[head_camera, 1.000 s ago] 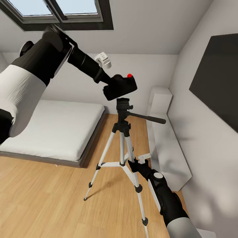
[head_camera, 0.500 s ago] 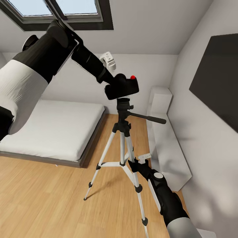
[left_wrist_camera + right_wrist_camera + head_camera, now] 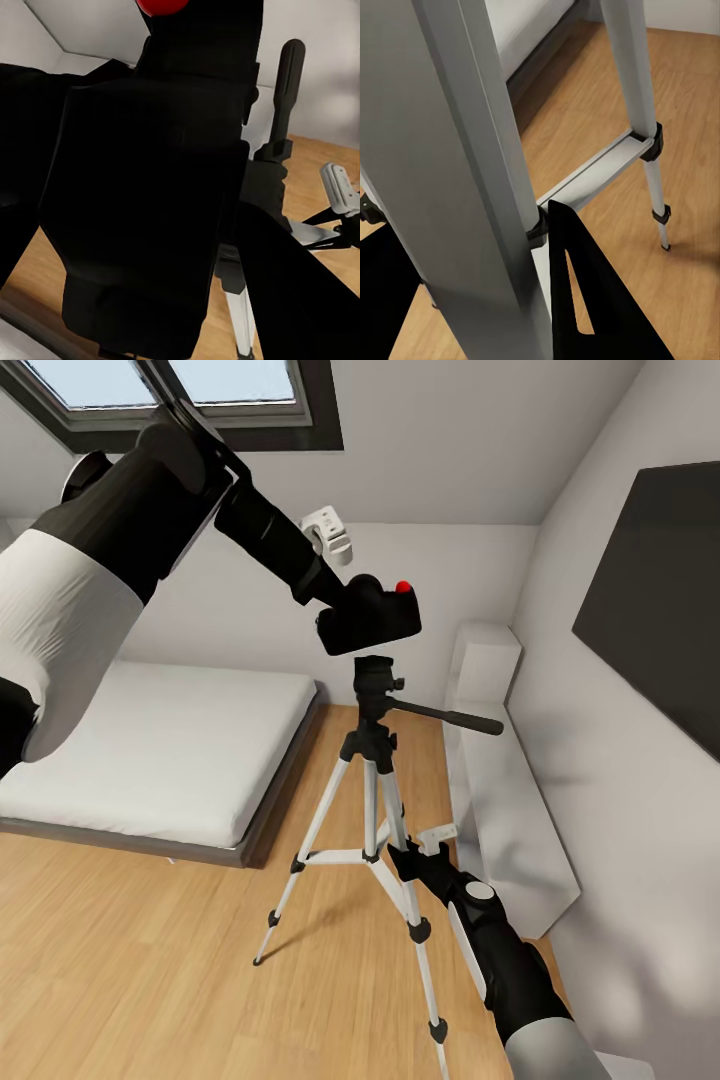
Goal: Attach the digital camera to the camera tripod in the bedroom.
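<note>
The camera (image 3: 368,618) has lifted slightly off the tripod (image 3: 372,780) since half a second ago and now hangs just above its head, a sliver of wall between them. The left gripper (image 3: 345,610) is clamped on the camera, tilted, red button up. The right gripper (image 3: 405,857) sits low against a tripod leg, its fingers (image 3: 585,300) on either side of it; whether they press it I cannot tell. The bed (image 3: 150,750) lies left of the tripod.
</note>
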`<state>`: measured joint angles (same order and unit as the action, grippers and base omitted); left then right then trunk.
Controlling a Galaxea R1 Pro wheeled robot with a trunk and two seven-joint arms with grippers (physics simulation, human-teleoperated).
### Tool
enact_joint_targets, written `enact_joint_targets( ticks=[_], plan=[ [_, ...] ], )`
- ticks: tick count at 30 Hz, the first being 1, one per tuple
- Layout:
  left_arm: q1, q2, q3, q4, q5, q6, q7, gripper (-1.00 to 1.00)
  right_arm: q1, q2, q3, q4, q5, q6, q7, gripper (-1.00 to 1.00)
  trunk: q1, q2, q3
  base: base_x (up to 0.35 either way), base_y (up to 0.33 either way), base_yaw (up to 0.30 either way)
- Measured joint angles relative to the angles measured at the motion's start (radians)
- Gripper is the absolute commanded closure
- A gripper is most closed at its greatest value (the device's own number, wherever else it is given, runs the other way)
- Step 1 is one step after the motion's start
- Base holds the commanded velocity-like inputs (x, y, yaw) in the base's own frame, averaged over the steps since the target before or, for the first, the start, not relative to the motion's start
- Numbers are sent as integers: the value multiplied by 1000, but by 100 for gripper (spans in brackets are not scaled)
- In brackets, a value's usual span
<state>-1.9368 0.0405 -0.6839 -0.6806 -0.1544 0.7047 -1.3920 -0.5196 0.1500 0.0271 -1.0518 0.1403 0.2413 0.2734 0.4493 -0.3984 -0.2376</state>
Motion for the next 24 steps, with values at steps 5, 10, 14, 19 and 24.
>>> enact_joint_targets(
  ticks=[5, 10, 14, 19, 24],
  plan=[
    [0, -1, -1, 4, 0, 0, 0, 100, 0, 0, 0, 0, 0, 0, 0, 100, 0, 0, 0, 0, 0, 0],
    [0, -8, -11, 11, -2, 0, 0, 100, 0, 0, 0, 0, 0, 0, 0, 100, 0, 0, 0, 0, 0, 0],
    [0, -14, -37, 14, -1, 1, 0, 100, 0, 0, 0, 0, -1, 0, 0, 100, 0, 0, 0, 0, 0, 0],
    [0, -19, -74, 16, 1, 1, 0, 100, 0, 0, 0, 0, 0, 0, 0, 100, 0, 0, 0, 0, 0, 0],
    [0, -20, -83, 17, 6, 2, -1, 100, 0, 0, 0, 0, -1, 0, 0, 100, 0, 0, 0, 0, 0, 0]
  ],
)
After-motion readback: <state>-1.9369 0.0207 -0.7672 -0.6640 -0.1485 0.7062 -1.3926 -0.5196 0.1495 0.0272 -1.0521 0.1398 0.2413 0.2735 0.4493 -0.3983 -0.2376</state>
